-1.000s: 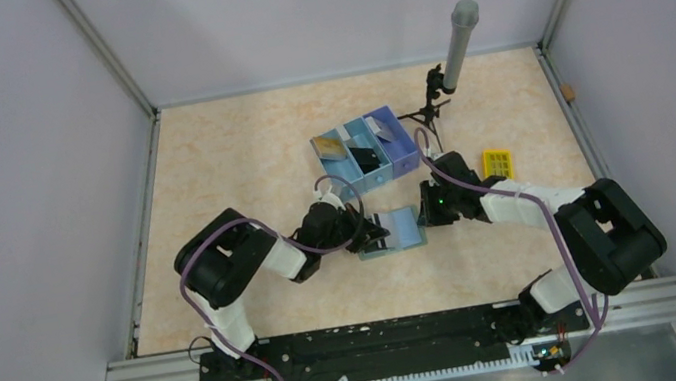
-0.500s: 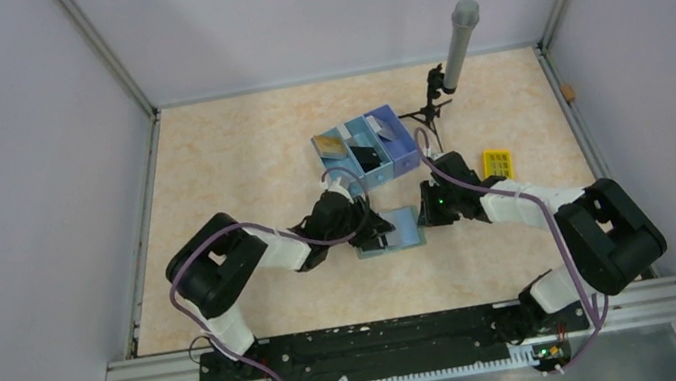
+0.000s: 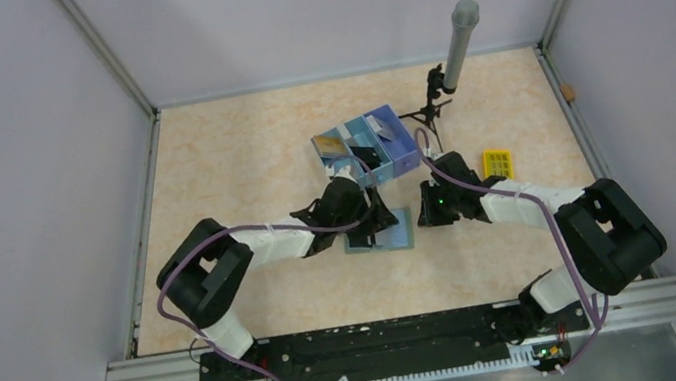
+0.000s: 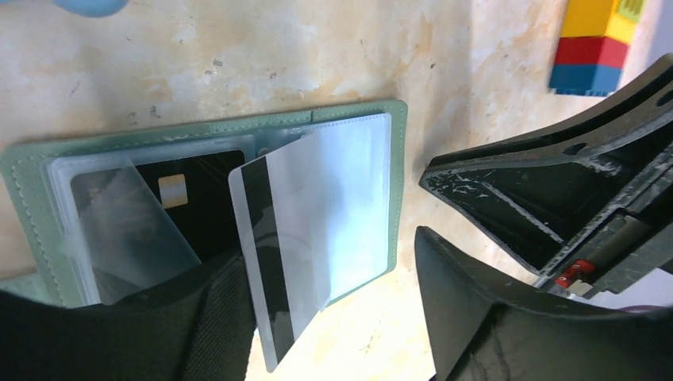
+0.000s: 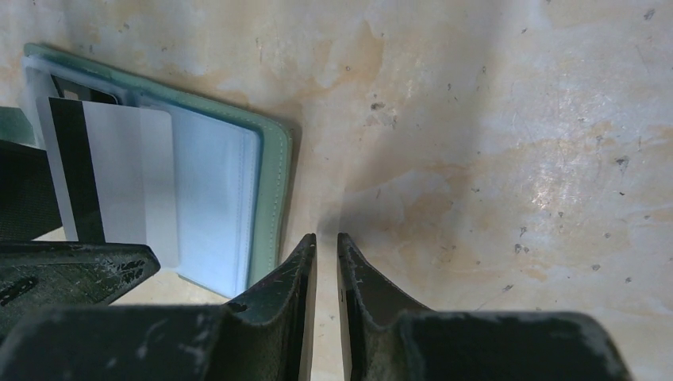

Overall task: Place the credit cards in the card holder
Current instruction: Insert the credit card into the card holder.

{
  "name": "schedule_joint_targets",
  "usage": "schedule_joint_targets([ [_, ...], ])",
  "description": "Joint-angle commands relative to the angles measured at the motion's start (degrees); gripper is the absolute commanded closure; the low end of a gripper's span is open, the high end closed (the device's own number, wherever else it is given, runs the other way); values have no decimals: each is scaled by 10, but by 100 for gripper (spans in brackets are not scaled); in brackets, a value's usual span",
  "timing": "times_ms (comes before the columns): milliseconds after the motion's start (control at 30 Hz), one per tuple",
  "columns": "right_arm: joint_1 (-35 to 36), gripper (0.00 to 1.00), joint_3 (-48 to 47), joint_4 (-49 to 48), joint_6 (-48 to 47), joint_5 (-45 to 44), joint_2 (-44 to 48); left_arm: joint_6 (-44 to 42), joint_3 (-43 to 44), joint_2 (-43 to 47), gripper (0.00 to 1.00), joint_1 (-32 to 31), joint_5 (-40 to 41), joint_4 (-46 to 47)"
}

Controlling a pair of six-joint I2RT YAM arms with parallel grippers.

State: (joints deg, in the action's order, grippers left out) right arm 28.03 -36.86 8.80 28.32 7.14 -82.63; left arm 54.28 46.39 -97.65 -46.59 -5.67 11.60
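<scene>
The card holder (image 3: 379,232) lies open on the table, grey-green rim (image 4: 361,111) round light blue pockets. A black card (image 4: 202,186) sits in its left pocket. A white credit card with a black stripe (image 4: 274,262) is partly in the right pocket, one end sticking out past the edge. My left gripper (image 4: 333,317) is open over that card, its fingers (image 4: 460,302) apart and not gripping it. My right gripper (image 5: 326,242) is almost closed, only a thin slit between the fingers and nothing in it. It sits at the holder's right edge (image 5: 274,175).
A blue three-compartment tray (image 3: 393,113) with small items stands just behind the holder. A yellow block (image 3: 497,163) lies behind my right arm. A tripod with a grey cylinder (image 3: 457,46) stands at the back right. Grey walls enclose the table.
My left gripper has gone from shut to open and let go of the striped card. It has barely moved over the holder, which has shifted slightly left. The right arm stayed put.
</scene>
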Motion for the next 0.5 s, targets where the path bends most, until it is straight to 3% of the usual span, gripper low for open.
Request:
schedule_joint_targets([
  [0, -4, 85, 0, 21, -6, -13, -14, -54, 39, 13, 28, -7, 51, -122],
  [467, -4, 86, 1, 22, -8, -13, -14, -114, 93, 33, 17, -25, 108, -204],
])
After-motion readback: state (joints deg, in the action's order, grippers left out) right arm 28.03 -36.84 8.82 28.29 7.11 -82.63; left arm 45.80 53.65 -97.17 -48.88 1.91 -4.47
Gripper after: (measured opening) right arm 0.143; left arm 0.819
